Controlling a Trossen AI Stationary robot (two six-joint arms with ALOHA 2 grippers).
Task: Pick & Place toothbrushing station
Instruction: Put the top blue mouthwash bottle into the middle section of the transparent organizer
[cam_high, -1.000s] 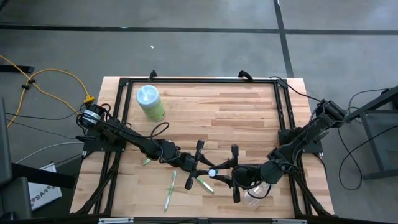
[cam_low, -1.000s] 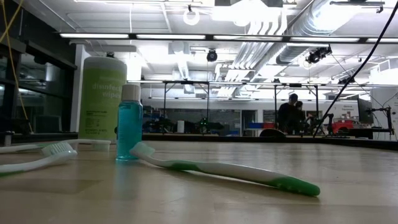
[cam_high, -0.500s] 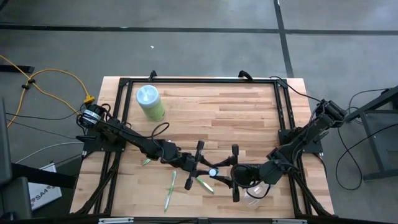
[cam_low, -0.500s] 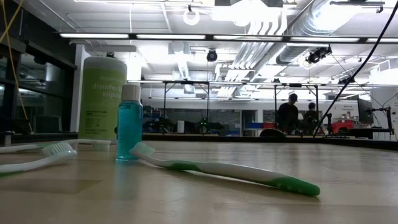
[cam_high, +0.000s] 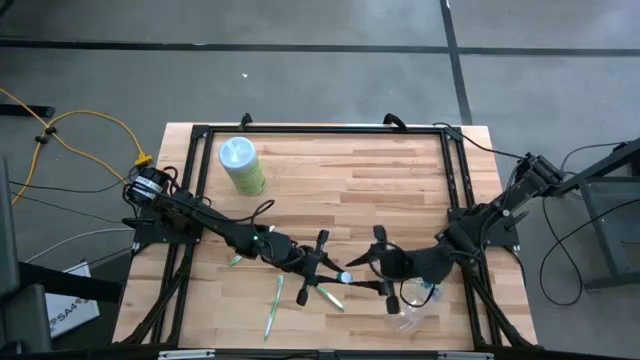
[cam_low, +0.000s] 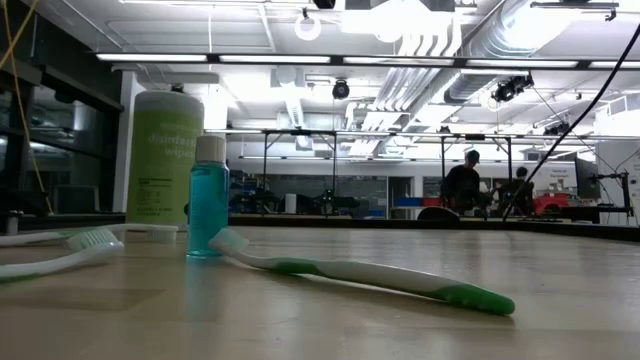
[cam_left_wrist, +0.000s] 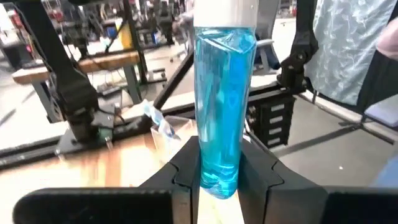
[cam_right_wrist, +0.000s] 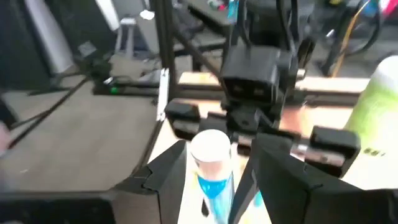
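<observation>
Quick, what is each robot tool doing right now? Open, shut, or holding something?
Left tool: shut on the small blue tube, holding it upright.
Right tool: open, its fingers on either side of the tube's white cap, not gripping it.

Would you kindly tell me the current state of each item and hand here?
blue tube, capped, upright, gripped low down
left hand, shut on the blue tube
right hand, open, fingers either side of the tube's cap
canister, upright, lid on
green toothbrush, lying flat on the table
</observation>
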